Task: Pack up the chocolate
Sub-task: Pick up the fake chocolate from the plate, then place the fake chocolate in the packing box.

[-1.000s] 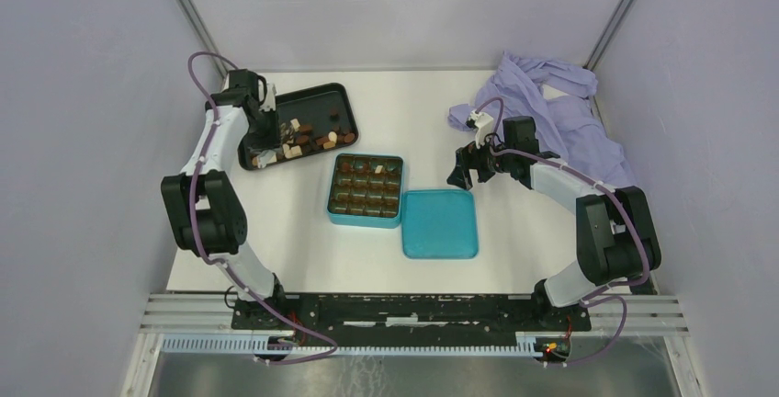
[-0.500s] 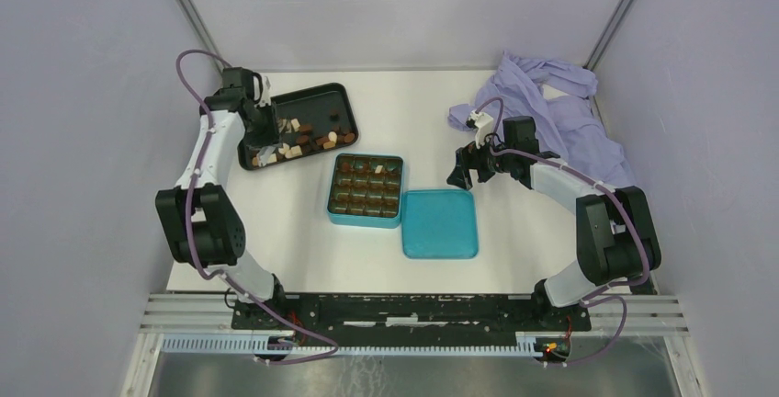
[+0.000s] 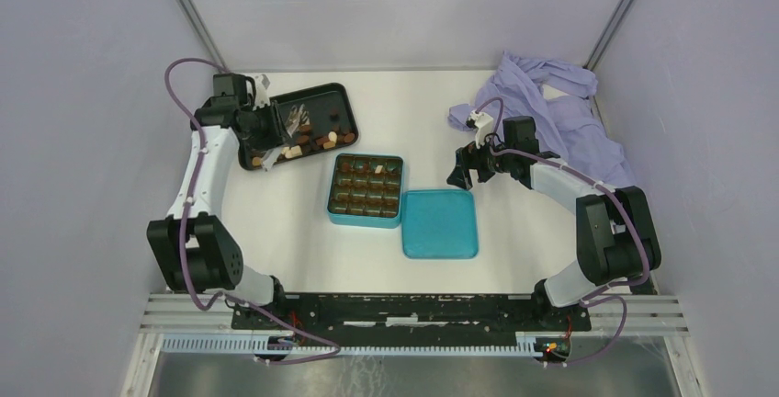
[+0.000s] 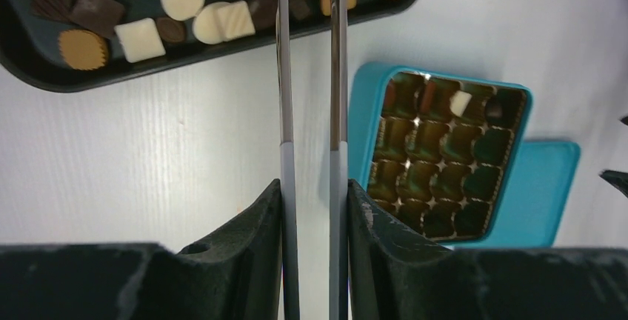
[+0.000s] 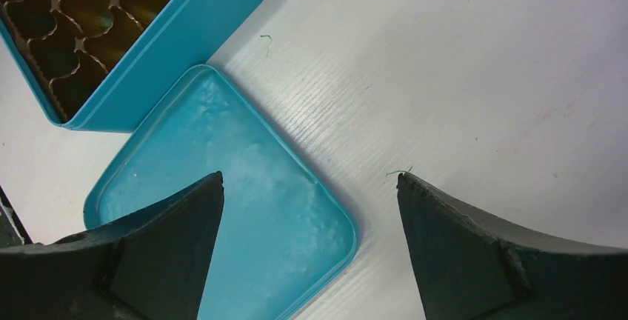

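Top external: I'm seeing brown, tan and white chocolate pieces (image 3: 308,138) lying in the black oblong tray (image 3: 317,94) under the left gripper (image 3: 288,124). Left wrist: its fingers (image 4: 285,75) are sitting narrowly apart (holding anything? cannot tell). Right wrist: the right gripper (image 5: 309,178) is gaping wide over the teal square lid (image 5: 274,216).

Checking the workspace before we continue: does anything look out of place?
Yes: a crumpled lavender cloth is heaped at the table's far right corner, unrelated to packing. No chocolates visibly lie outside the black tray or teal box.
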